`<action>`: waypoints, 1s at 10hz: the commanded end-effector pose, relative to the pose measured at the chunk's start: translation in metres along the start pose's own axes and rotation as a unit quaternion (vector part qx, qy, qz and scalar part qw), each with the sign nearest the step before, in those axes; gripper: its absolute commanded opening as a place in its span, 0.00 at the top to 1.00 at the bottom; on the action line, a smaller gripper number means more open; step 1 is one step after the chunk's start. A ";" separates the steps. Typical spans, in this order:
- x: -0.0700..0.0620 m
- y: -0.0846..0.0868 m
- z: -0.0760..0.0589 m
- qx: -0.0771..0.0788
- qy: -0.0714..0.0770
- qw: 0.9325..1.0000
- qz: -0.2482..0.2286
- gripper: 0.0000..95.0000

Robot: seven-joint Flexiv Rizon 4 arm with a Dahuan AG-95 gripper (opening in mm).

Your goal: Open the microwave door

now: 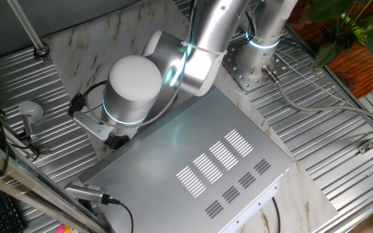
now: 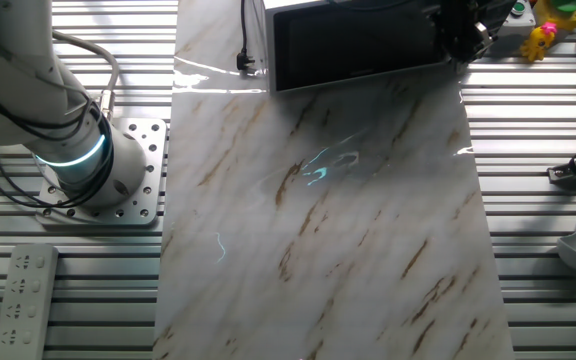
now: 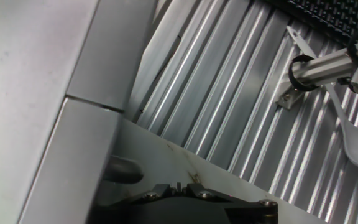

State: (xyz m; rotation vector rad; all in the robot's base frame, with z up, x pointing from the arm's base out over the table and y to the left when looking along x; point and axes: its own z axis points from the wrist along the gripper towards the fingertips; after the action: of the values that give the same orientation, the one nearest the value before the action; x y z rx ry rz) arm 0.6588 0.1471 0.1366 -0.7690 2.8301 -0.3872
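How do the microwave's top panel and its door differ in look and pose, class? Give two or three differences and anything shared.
The microwave's top panel is silver-grey sheet metal; the microwave door is black and glassy. The top panel carries rows of ventilation slots; the door's face is plain. The top panel lies flat, facing up; the door stands upright at the front. Both are flat rectangular faces of one box.

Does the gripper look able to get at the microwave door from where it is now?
Probably yes: the gripper sits at the right edge of the microwave door, with nothing visible between them. Its fingers are hidden, so contact is unclear.
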 end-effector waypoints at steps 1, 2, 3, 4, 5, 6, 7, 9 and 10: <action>-0.002 0.014 -0.001 0.004 0.003 1.000 -0.003 1.00; -0.002 0.014 -0.001 0.003 0.004 1.000 -0.005 1.00; -0.002 0.014 -0.001 0.003 0.005 1.000 -0.006 1.00; -0.002 0.014 -0.001 0.003 0.005 1.000 -0.008 1.00; -0.002 0.014 -0.001 0.003 0.005 1.000 -0.010 1.00; -0.002 0.014 -0.001 0.003 0.005 1.000 -0.011 1.00; -0.002 0.014 -0.001 0.003 0.005 1.000 -0.011 1.00; -0.002 0.014 -0.001 0.003 0.005 1.000 -0.011 1.00; -0.002 0.014 -0.001 0.003 0.005 1.000 -0.011 1.00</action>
State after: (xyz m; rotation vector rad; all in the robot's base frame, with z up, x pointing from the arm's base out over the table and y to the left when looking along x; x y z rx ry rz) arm 0.6598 0.1464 0.1376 -0.7987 2.8300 -0.4070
